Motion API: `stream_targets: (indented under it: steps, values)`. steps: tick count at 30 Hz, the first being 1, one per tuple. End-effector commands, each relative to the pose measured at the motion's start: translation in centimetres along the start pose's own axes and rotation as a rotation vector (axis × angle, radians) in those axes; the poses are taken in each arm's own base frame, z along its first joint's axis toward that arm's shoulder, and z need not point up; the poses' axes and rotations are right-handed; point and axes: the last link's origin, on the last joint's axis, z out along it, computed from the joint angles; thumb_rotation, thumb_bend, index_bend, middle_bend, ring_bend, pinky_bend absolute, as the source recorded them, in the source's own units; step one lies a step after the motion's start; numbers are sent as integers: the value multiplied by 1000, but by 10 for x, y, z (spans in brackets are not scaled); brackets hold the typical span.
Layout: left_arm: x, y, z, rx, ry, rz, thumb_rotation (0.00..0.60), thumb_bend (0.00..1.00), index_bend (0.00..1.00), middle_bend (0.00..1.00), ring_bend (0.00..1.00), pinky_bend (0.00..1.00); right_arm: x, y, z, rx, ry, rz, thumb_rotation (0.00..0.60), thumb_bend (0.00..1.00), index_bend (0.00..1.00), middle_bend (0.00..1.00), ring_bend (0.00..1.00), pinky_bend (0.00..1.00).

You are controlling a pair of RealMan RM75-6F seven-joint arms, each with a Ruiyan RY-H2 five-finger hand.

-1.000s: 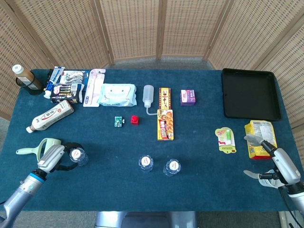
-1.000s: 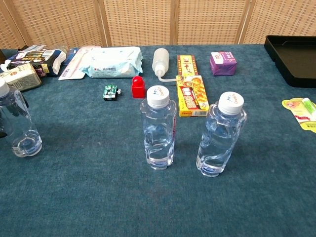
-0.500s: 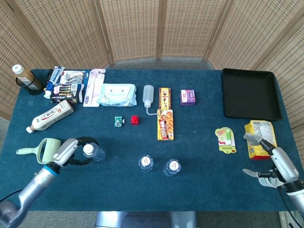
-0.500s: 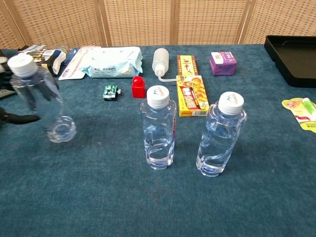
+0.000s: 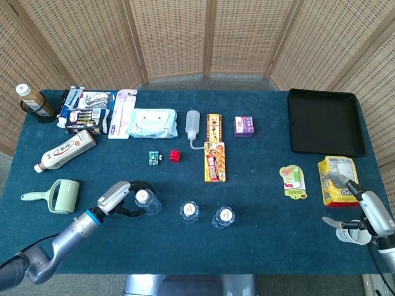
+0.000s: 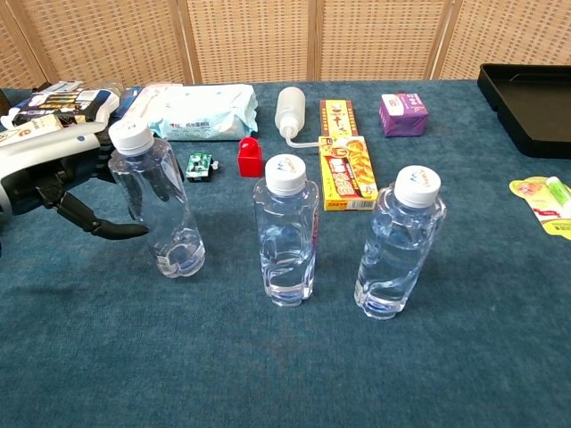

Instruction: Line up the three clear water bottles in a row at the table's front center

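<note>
Three clear water bottles with white caps stand near the table's front. My left hand (image 6: 67,183) grips the left bottle (image 6: 162,203), which tilts a little; in the head view this bottle (image 5: 147,200) sits just left of the other two, with the left hand (image 5: 120,199) beside it. The middle bottle (image 6: 286,242) and the right bottle (image 6: 398,242) stand upright and free, side by side, also seen from above as the middle bottle (image 5: 189,211) and right bottle (image 5: 223,216). My right hand (image 5: 364,214) hovers at the table's front right corner, fingers apart, holding nothing.
A black tray (image 5: 324,122) lies back right, with a yellow snack bag (image 5: 336,179) and a lip balm card (image 5: 294,181) in front. Boxes (image 5: 214,156), a squeeze bottle (image 5: 192,126), wipes (image 5: 150,123), toothpaste (image 5: 65,150) and a green roller (image 5: 59,196) fill the back and left.
My left hand has carried the left bottle rightward along the front, from the far left to just beside the middle bottle. The right hand has drifted slightly right and down.
</note>
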Motion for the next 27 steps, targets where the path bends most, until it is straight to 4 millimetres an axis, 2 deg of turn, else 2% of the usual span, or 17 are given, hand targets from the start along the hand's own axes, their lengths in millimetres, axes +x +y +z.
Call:
stream_targets:
  steps: [1, 12, 27]
  values:
    - [-3, 2, 4, -4, -14, 15, 600, 320, 583, 495, 371, 499, 0, 1, -1, -2, 4, 0, 600, 107, 150, 224, 231, 281]
    - [-16, 3, 16, 4, -42, 54, 600, 316, 583, 496, 371, 499, 7, -1, -5, -4, 98, -84, 600, 107, 153, 224, 231, 264]
    - [-28, 2, 21, 0, -73, 51, 600, 293, 583, 496, 371, 498, 7, 0, -5, -15, 104, -102, 600, 106, 155, 224, 231, 262]
